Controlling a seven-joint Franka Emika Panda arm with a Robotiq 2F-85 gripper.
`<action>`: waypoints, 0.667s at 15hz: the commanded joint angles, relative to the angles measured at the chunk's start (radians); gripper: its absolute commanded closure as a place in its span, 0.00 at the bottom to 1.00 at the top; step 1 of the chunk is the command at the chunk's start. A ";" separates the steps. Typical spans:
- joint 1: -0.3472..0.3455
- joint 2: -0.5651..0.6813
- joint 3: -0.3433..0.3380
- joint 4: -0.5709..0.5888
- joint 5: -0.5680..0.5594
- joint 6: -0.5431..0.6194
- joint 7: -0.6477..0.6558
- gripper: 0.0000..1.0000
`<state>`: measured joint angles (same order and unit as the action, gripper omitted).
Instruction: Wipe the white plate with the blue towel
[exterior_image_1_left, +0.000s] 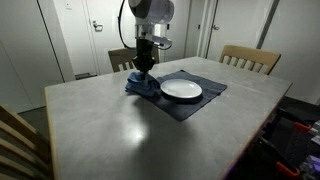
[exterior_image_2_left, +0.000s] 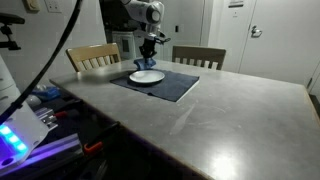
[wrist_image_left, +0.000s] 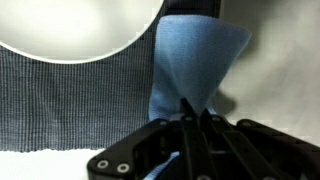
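The grey table (exterior_image_1_left: 120, 130) fills most of both exterior views, and on its far part lies a dark placemat (exterior_image_1_left: 203, 103). The white plate (exterior_image_1_left: 181, 89) sits on that mat, upright and bare as far as I can see. In the wrist view its rim (wrist_image_left: 70, 25) curves across the upper left, with the woven placemat (wrist_image_left: 70, 100) below it.

The blue towel (exterior_image_1_left: 142, 86) is just beside the plate, at the mat's corner and under my arm. In the wrist view the blue towel (wrist_image_left: 195, 60) fans out wide at its far end and narrows to a tight gather where it meets my gripper (wrist_image_left: 195, 125). My jaws are clenched on that gathered end, so I have the cloth in hand. Its loose end looks bunched on or just above the mat. I cannot tell from these views whether it rests there or hangs clear of it. It does not touch the plate.

In an exterior view my gripper (exterior_image_1_left: 144, 66) stands nearly vertical over the towel, off to the plate's side.

I judge that the pickup is done and the wiping is over. The next move calls for setting the towel down beside the plate. Then I should open my gripper and leave the cloth there. I should keep my grip firm so the cloth does not slip out, and press gently enough that the plate does not slide on the mat.
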<state>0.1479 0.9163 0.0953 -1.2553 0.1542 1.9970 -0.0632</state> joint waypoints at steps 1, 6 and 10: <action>0.003 0.041 0.019 0.035 -0.022 0.060 -0.014 0.98; 0.018 0.071 0.022 0.041 -0.047 0.087 -0.017 0.98; 0.025 0.051 0.022 0.024 -0.062 0.069 -0.011 0.61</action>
<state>0.1713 0.9734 0.1116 -1.2363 0.1203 2.0775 -0.0692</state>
